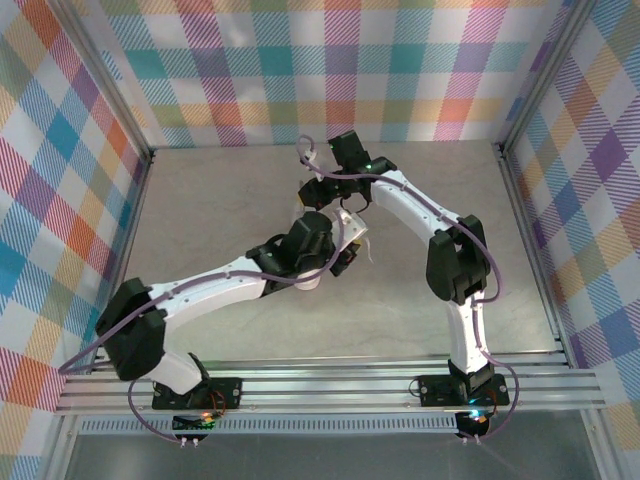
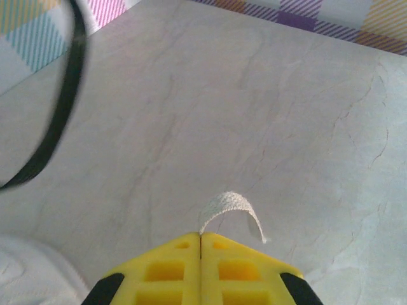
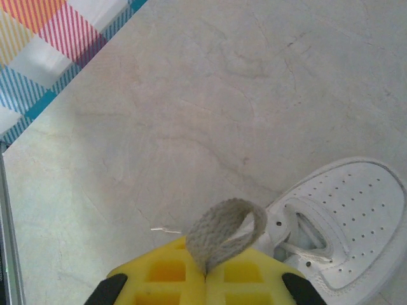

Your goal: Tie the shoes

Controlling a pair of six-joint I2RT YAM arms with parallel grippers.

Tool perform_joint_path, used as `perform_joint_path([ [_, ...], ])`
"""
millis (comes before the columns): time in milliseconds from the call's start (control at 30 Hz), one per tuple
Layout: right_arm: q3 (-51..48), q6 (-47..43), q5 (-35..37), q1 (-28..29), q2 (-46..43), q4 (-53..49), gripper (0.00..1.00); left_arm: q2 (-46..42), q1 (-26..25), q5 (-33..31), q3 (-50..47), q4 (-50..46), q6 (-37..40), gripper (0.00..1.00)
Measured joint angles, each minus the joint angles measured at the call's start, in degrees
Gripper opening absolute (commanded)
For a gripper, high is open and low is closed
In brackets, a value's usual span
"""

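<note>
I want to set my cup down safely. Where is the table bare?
Bare table right of the right arm up to the wall, and left of the left arm. Crowded middle: left gripper and right gripper pinch laces by the shoe.

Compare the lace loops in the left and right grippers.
The left loop is a slim, bright arch with one free end hanging loose; the right loop is a fatter, greyer curl tucked back into the grip. The left loop arches over bare table; the right loop has the sneaker beside it. Both are woven lace, pinched by a shut left gripper and right gripper.
</note>
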Motion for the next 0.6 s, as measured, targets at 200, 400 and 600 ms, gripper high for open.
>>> perform_joint_path([
  [200,0.17,-0.90,-1.07,0.00,0.00,-0.76,0.00,5.01,-0.44,1.81,1.51,1.97,1.33,0.00],
  [400,0.07,-1.44,-1.75,0.00,0.00,-0.57,0.00,7.28,-0.59,2.54,1.79,2.16,1.79,0.43],
  [600,-3.02,-3.21,-2.80,0.00,-0.28,1.36,0.00,4.85,-0.57,-0.52,1.64,1.79,2.62,0.54],
])
